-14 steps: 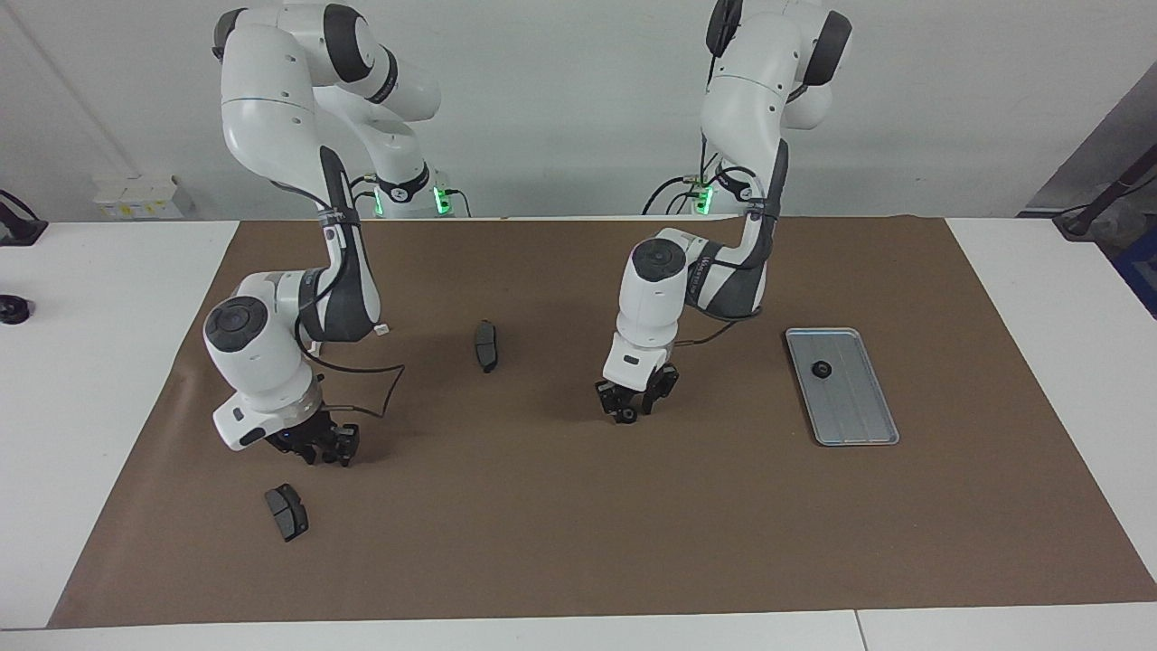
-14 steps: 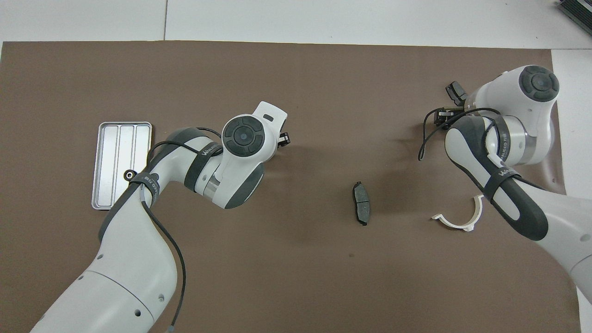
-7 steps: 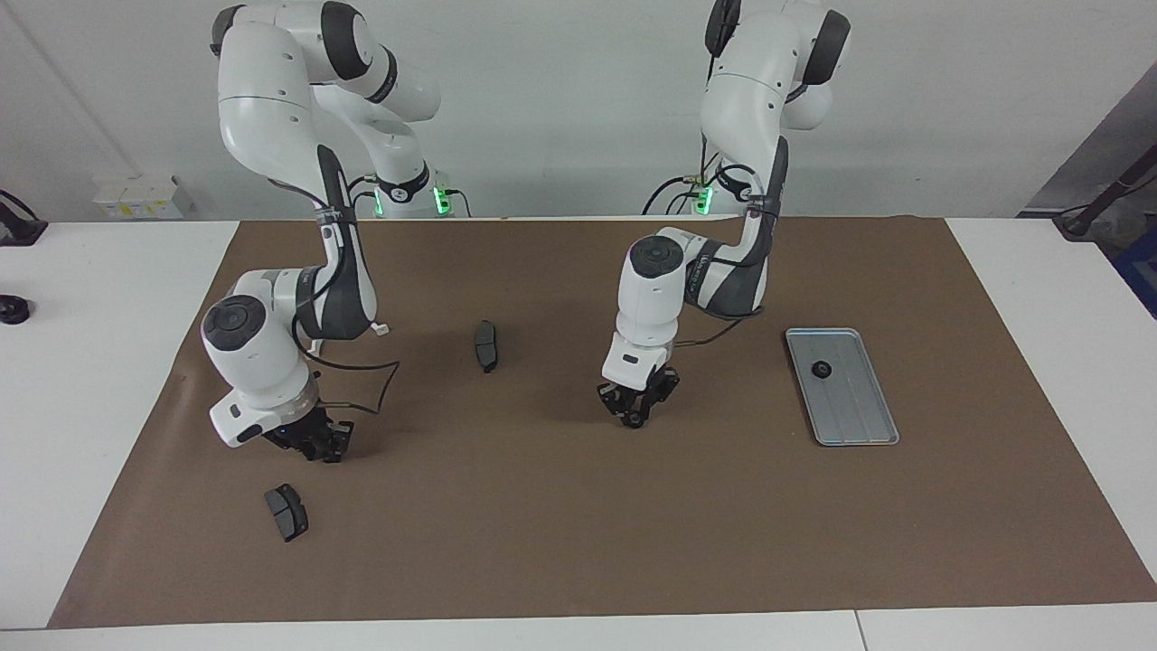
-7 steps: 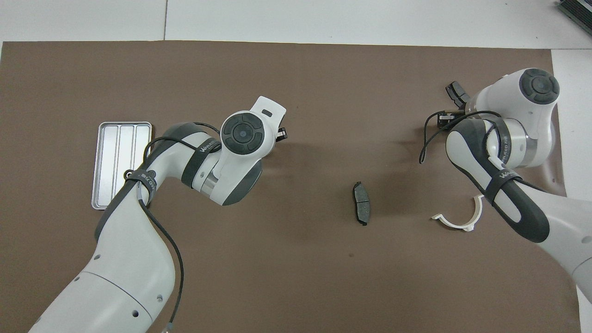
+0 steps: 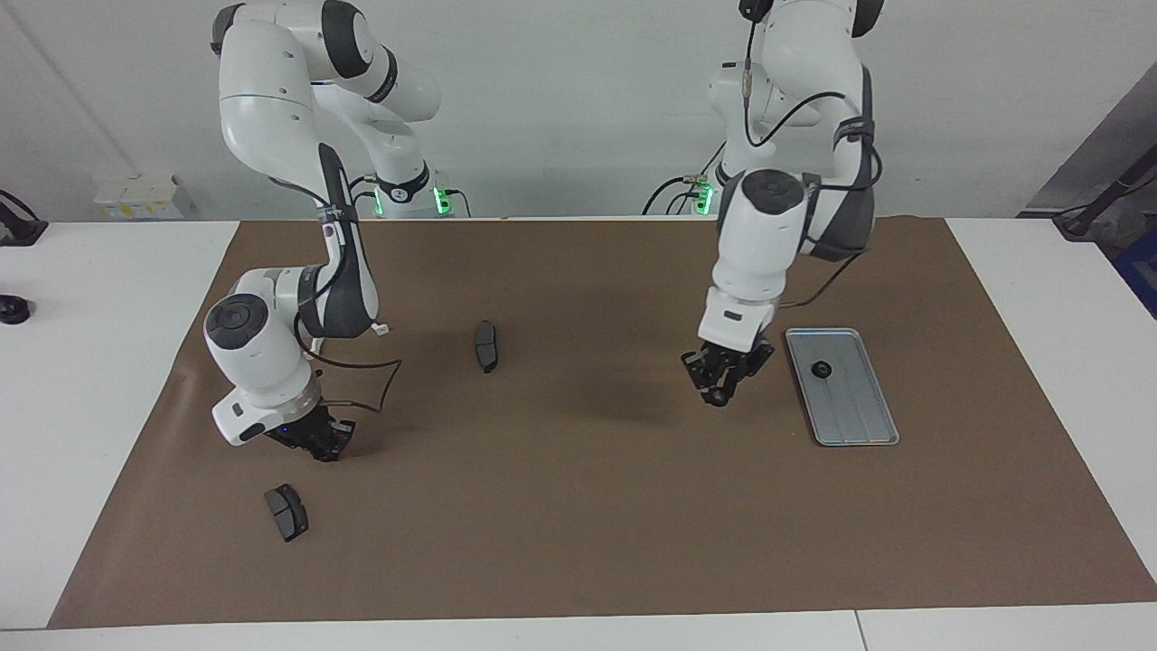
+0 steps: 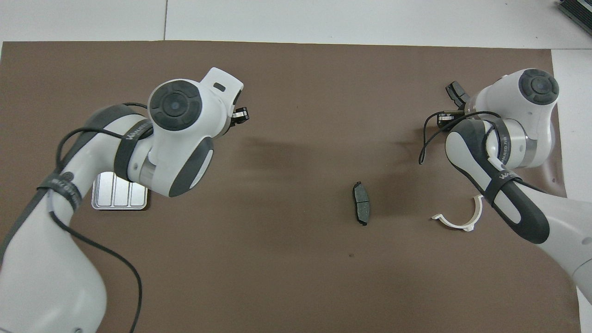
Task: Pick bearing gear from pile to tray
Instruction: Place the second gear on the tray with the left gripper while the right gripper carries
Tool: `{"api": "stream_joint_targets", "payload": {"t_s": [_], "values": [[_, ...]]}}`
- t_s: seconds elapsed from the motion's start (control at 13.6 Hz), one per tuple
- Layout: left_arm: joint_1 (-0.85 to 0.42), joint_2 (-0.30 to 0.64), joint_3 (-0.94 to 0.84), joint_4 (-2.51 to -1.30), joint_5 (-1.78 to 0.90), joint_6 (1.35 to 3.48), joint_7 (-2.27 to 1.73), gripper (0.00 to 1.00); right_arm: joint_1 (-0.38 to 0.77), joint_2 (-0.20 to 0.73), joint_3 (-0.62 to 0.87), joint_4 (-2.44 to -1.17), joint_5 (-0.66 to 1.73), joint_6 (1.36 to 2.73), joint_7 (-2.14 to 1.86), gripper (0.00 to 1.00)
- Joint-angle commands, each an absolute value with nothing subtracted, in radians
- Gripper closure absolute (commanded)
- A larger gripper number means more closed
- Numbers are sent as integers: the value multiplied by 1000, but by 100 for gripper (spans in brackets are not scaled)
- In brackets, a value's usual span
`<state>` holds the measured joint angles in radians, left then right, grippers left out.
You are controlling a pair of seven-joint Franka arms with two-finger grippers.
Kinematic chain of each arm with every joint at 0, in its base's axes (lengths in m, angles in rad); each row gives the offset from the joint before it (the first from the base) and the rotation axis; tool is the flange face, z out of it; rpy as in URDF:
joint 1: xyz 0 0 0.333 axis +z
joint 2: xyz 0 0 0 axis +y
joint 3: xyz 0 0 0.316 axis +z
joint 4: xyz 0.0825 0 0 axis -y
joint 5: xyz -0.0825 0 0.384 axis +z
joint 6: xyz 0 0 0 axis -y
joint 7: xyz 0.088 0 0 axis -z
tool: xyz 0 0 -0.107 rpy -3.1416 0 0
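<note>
Lifted from mid-mat, left hand (image 5: 720,391) hangs just beside the tray (image 5: 863,420), clenched on a gear; right hand (image 5: 324,445) sits clenched near a brake pad (image 5: 286,512).

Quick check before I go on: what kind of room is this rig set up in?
Most likely a robotics lab or test cell: a bare white wall, a white table under a brown mat, and loose brake pads set out by a metal tray.

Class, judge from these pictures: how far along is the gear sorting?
Done: one gear lies in the tray. In hand: the left gripper, up over the mat beside the tray, seems shut on another gear. Left: setting it down; the right gripper, shut low at the mat, may hold a third.
</note>
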<state>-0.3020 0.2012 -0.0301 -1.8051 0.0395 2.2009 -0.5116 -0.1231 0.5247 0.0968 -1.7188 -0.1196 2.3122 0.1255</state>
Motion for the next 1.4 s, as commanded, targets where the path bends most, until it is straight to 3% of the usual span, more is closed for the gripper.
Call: {"api": "stream_joint_targets", "payload": {"t_s": [0.0,0.29,0.59,0.81,1.1,1.33], "values": [[-175,101,-40,-1897,-8,2113,-280,100,-127,497,107,-1740,-138,2307,132,88],[32,60,-38,-1986,-46,2109,13,100,-124,495,188,-1671,-140,2313,118,88],[98,-20,-35,-2225,-46,2294,75,100,-120,497,337,-1631,-141,2321,129,88],[100,-20,-34,-2307,-46,2356,81,100,13,497,365,-1620,-127,2414,207,88],[127,43,-34,-2309,-45,2422,159,99,171,497,365,-1620,-138,2496,317,88],[126,69,-35,-2289,-44,2439,161,90,287,518,361,-1621,-146,2606,402,84]]}}
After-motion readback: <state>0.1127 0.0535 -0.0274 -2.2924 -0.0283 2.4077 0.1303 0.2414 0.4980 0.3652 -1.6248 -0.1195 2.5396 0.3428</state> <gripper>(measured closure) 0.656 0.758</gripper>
